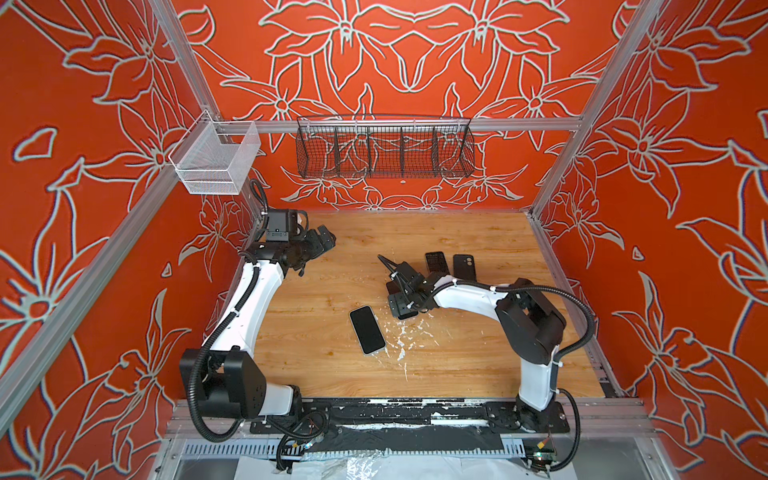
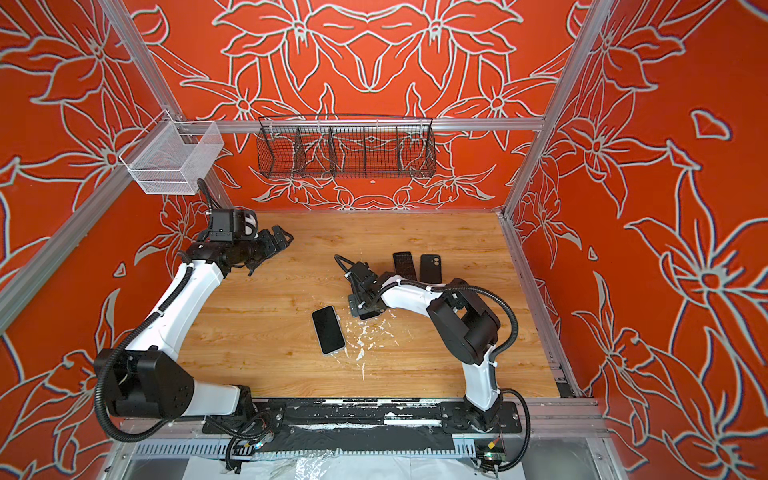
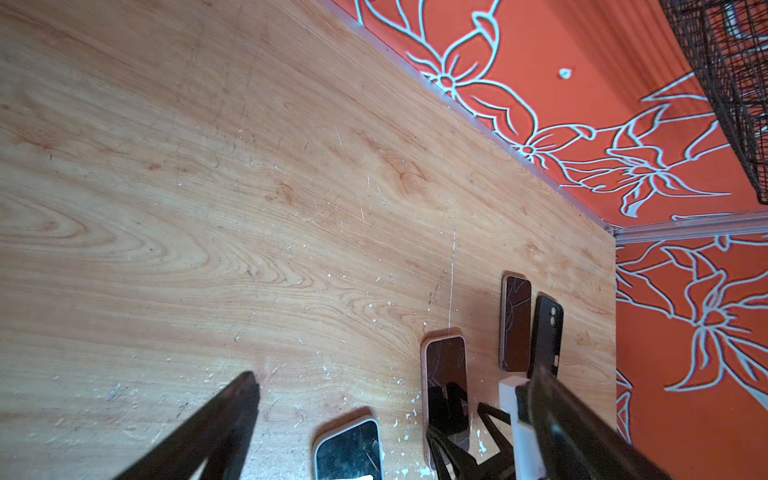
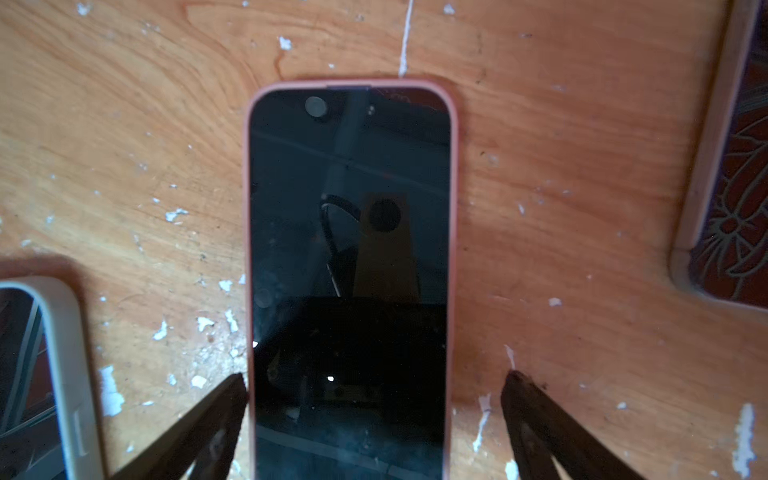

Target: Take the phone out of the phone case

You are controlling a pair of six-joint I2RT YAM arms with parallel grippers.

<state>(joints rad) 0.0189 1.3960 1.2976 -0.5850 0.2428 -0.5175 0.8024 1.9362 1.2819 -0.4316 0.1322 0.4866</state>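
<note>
The wood-grain laminate worktop [image 1: 457, 365] is flat and scuffed. Far beyond both end effectors, a long black wire basket [image 1: 384, 151] with dividers hangs on the back rail. A smaller boxy white mesh basket [image 1: 216, 162] hangs above the left end effector [image 1: 322, 241].

The left end effector hangs over bare worktop, its dark tapered fingers [image 3: 232, 407] spread wide and holding nothing. The right end effector [image 4: 377, 376] is likewise spread wide and empty. It is poised low over the pink-cased phone [image 4: 351, 249], which lies flat directly beneath it, glossy black screen up, inside a matte, round-cornered pink case [image 4: 454, 174]. The right end effector's fingers [image 4: 540, 415] straddle the case's long sides, one close against the edge and the other apart from it.

Just beside the right end effector, on the left arm's side, lies a phone in a pale grey case [image 1: 367, 329], screen up. Beyond the right end effector, toward the back wall, rest a beige-cased phone [image 1: 437, 263] and, just beside it, a black case [image 1: 464, 267] showing a camera cutout. White flecks [image 4: 110, 390] litter the wood around the right end effector.
</note>
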